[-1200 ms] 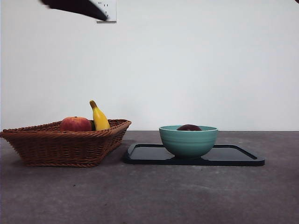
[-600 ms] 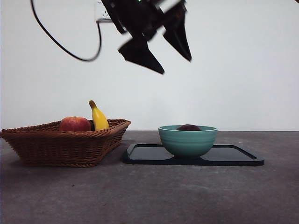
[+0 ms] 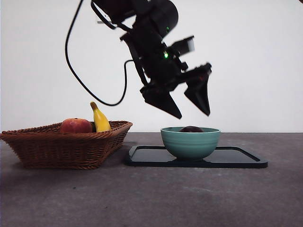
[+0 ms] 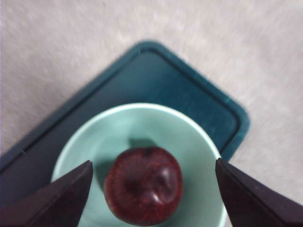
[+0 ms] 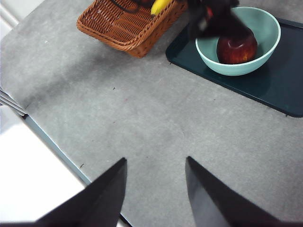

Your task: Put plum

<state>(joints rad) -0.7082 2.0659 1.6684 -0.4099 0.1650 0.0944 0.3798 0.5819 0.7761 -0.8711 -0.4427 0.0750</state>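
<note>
The dark maroon plum (image 4: 143, 185) lies inside the teal bowl (image 4: 189, 132); its top just shows over the bowl's rim (image 3: 191, 129) in the front view, and it shows as a red round fruit (image 5: 236, 47) in the right wrist view. My left gripper (image 3: 191, 111) hangs open directly above the bowl, one jaw on each side of the plum, nothing between them. The left arm (image 5: 210, 16) partly hides the bowl from the right wrist camera. My right gripper (image 5: 156, 189) is open, high over bare table, far from the bowl.
The bowl stands on a dark tray (image 3: 236, 158). A wicker basket (image 3: 66, 146) to the left of the tray holds a red-orange fruit (image 3: 75, 126) and a yellow banana (image 3: 100, 119). A black cable (image 3: 80, 80) loops down from the left arm.
The left arm has swung in from the top left and come down to just above the bowl. The bowl, plum and basket have not moved.
</note>
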